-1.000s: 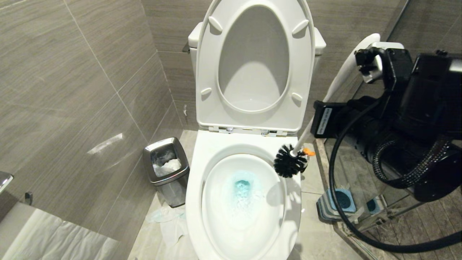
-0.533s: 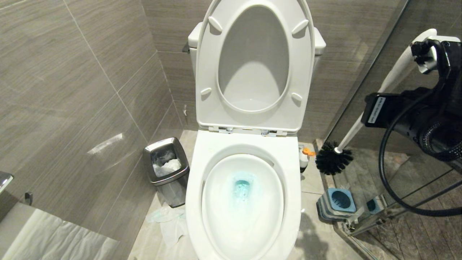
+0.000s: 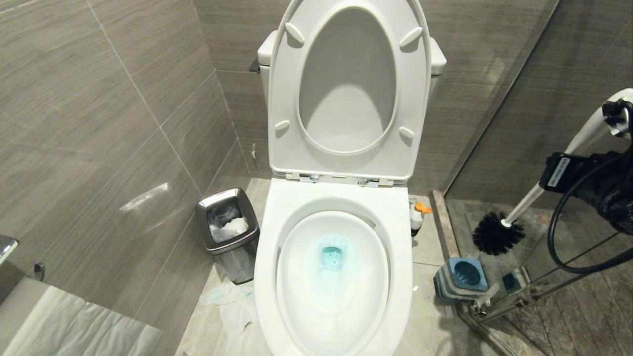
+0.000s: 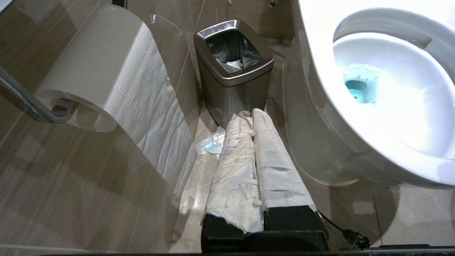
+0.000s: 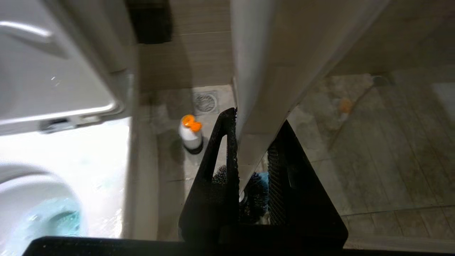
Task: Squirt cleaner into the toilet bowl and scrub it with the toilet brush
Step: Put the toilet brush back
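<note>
our right gripper (image 5: 249,170) clamped on toilet brush (image 3: 499,236), head hangs above holder (image 3: 460,278), likely to park it. left gripper (image 4: 253,117) together, idle.

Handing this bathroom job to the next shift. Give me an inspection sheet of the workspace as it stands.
Surface: grey tile floor, crumpled paper lying left of the toilet base.
Job's things: toilet bowl, seat and lid up, teal-blue liquid in the basin; cleaner upright on the floor right of the bowl; toilet brush held in the air above its holder.
Clutter: steel bin with paper inside; paper roll on its wall bar.
Grippers: right gripper, jaws clamped on the brush handle; left gripper, jaws paper-wrapped, shut, empty, parked low by the bin.
Cables: black cable looping under the right arm.
Surroundings: tiled walls, glass panel on the right.
</note>
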### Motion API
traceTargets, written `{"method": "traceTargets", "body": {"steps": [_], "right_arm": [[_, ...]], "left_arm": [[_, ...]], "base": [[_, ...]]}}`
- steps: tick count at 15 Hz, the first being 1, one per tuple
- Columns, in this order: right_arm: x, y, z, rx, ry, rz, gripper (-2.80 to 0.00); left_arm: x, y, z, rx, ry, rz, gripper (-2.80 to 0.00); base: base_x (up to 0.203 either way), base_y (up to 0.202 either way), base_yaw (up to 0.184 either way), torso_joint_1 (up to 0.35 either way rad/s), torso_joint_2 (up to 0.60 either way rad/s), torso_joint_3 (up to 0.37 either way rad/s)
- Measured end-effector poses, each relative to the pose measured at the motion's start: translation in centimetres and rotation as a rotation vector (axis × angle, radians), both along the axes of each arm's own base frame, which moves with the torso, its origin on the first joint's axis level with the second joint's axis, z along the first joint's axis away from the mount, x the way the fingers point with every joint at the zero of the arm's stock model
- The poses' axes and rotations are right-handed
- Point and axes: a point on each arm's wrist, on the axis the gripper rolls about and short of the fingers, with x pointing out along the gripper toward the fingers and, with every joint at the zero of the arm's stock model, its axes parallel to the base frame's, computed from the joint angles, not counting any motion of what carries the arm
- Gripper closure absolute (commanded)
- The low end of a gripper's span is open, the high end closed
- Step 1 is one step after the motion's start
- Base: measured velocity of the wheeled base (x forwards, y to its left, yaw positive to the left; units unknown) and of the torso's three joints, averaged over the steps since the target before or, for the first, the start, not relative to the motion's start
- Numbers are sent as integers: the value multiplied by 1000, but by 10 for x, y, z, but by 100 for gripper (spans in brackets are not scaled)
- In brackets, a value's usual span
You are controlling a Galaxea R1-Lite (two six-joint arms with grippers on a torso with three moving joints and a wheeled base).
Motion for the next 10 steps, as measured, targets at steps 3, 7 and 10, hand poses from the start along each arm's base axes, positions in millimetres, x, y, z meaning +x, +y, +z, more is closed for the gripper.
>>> {"method": "traceTargets", "body": {"steps": [3,7,10], "right_arm": [[12,-27,-22,6,-46,-34,0],[21,-46,-47,8,-62,-46,0],[27,-48,-61,10,-44,-54,0]], "left_arm": [[0,0,0,0,0,0,0],[0,0,0,0,0,0,0],[0,0,0,0,0,0,0]], "base": [[0,0,0,0,0,0],[0,0,0,0,0,0],[0,0,0,0,0,0]]}}
